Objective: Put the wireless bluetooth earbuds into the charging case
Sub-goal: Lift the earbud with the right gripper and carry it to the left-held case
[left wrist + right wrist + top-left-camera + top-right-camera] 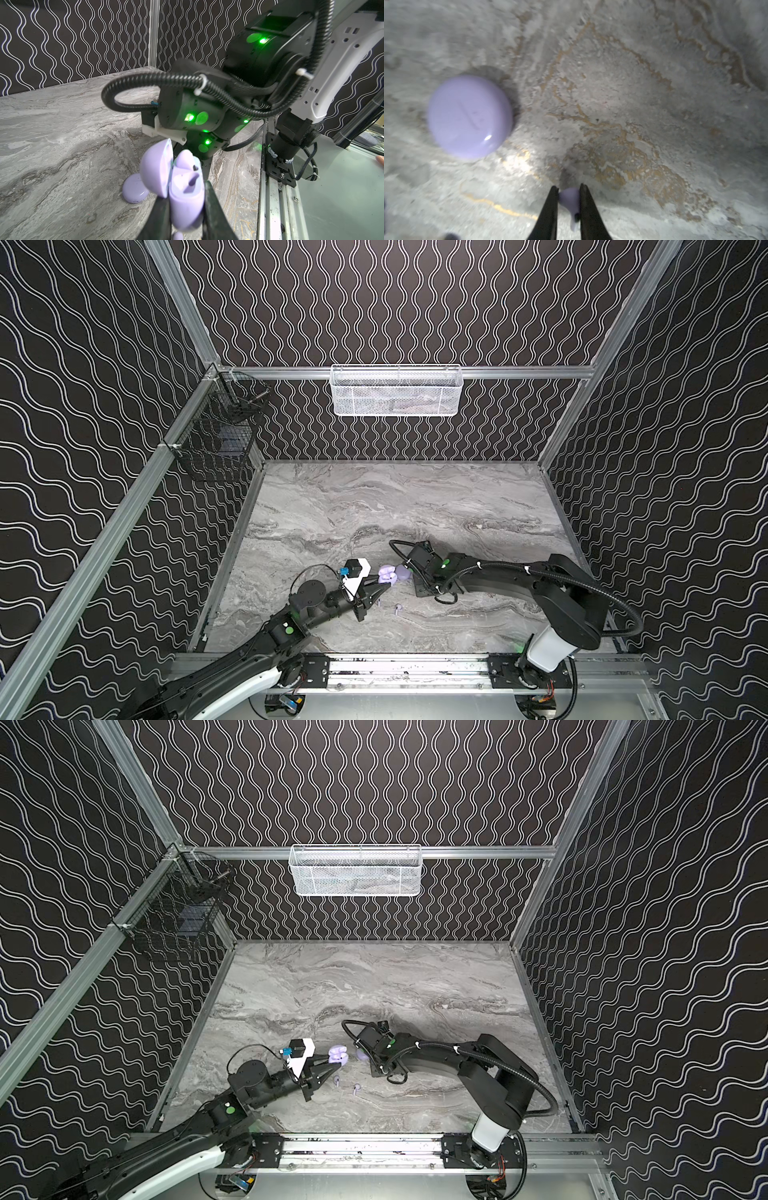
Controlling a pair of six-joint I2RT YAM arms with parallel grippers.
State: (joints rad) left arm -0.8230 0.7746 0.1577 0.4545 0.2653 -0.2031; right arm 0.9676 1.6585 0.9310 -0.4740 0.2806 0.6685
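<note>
Lavender stemmed earbud point(569, 198) is pinched in the right pincer point(568, 186) close to the grey marbled surface point(654, 83); its stem should be aligned with a socket of the open lavender case point(178, 187) clamped in the left pincer point(186, 204).

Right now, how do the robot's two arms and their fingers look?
The left arm and right arm are black with white base sections and round green markers. A ribbed black hose follows the right arm. The fingers are black, slim and pointed.
</note>
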